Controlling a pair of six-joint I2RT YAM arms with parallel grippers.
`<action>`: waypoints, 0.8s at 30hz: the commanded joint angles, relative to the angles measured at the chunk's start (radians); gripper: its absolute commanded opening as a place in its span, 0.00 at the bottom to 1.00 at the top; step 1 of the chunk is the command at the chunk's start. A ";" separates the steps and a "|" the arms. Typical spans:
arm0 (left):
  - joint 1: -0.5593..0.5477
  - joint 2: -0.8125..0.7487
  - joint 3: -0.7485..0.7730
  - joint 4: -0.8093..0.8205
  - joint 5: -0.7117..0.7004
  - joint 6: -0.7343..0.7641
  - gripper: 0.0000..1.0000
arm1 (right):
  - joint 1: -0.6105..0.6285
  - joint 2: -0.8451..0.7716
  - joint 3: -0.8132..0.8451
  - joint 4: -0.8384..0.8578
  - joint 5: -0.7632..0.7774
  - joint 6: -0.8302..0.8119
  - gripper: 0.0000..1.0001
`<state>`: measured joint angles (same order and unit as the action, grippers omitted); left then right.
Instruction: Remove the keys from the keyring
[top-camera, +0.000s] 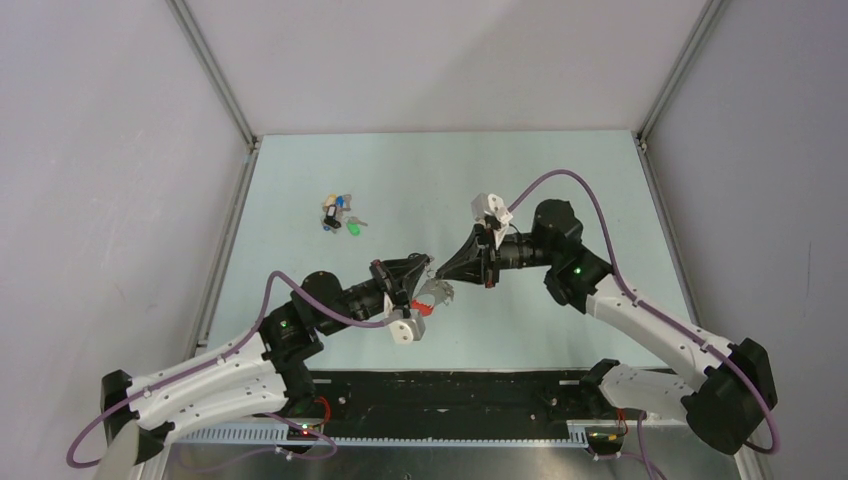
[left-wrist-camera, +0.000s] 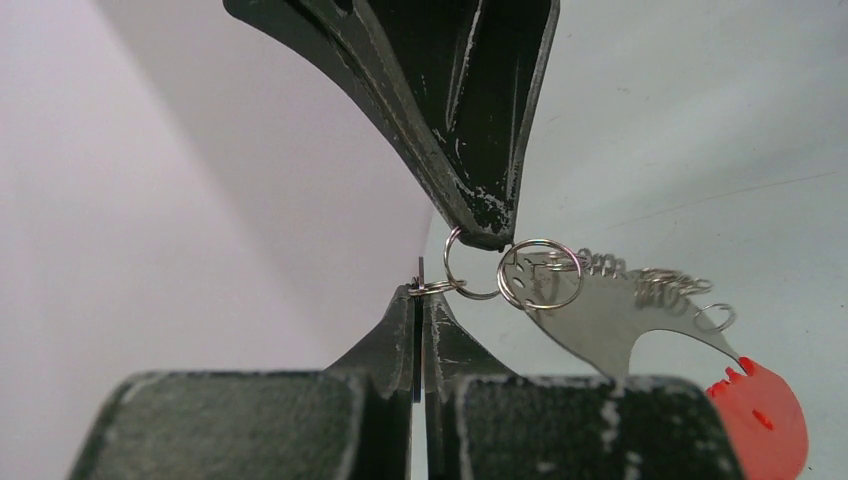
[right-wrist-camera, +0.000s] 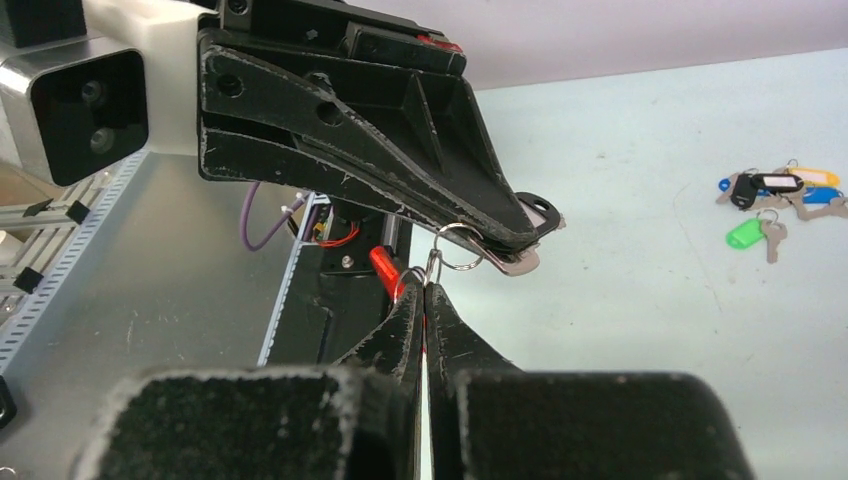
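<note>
Two tools meet tip to tip above the surface (top-camera: 560, 180): the left tool (left-wrist-camera: 420, 300) is clamped on one key (right-wrist-camera: 515, 262), the right tool (right-wrist-camera: 425, 295) on a small wire ring (right-wrist-camera: 455, 245), with the red keyring (left-wrist-camera: 760, 415) hanging just beside them. Farther back lie loose tagged keys (top-camera: 340, 214).

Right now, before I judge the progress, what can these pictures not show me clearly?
Top view: the keys on the keyring are too small to count.
Left wrist view: the bottom edge and the left end effector cut off the red keyring.
Right wrist view: the right end effector hides most of the keyring; the right edge cuts off the loose keys on the table.
</note>
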<state>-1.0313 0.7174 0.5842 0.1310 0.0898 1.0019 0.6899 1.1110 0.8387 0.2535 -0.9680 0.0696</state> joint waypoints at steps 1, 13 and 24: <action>0.009 -0.014 0.030 0.030 -0.005 -0.014 0.00 | -0.012 0.023 0.079 -0.094 -0.026 -0.022 0.00; 0.010 0.017 0.019 0.028 0.041 -0.002 0.00 | 0.033 0.130 0.177 -0.211 0.040 -0.024 0.00; 0.009 0.035 0.041 0.025 -0.017 -0.043 0.00 | 0.076 0.181 0.249 -0.402 0.085 -0.142 0.00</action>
<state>-1.0176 0.7448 0.5842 0.0914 0.0731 0.9947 0.7334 1.2659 1.0264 -0.0772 -0.8967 -0.0029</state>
